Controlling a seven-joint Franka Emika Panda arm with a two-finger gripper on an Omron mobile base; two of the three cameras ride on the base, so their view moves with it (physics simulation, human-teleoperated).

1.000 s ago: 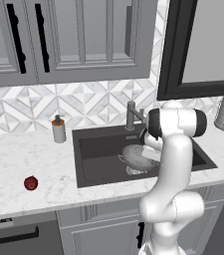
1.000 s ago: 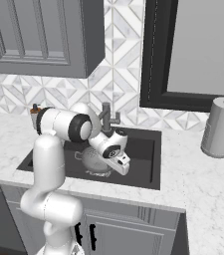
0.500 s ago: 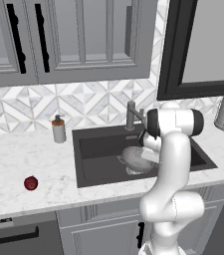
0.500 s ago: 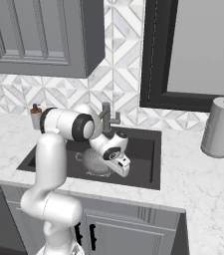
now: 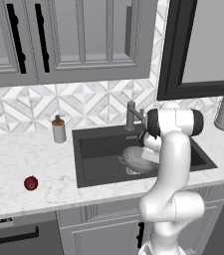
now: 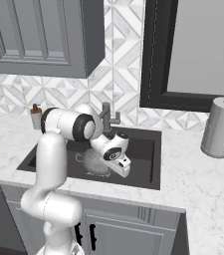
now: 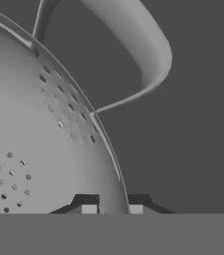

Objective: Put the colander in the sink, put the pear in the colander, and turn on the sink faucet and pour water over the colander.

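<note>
STEP: setting colander down | HAND: two-finger gripper [image 7: 112, 209] pinched narrow on the rim of the round perforated silvery metal colander [image 7: 39, 144], loop handle ahead | PLACE: colander under hand, low inside dark grey rectangular sink [image 5: 96, 149] | ADVICE: lower level until its base rests, then open | PEAR: small dark red pear [image 5: 31, 183] far off on counter

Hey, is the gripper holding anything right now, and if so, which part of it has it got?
Yes. The gripper is shut on the colander, pinching its thin rim wall between the two fingertips, a little way from one loop handle, down in the sink.

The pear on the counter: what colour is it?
Dark red. The pear shows best in the left base view, lying on the white marble counter.
</note>
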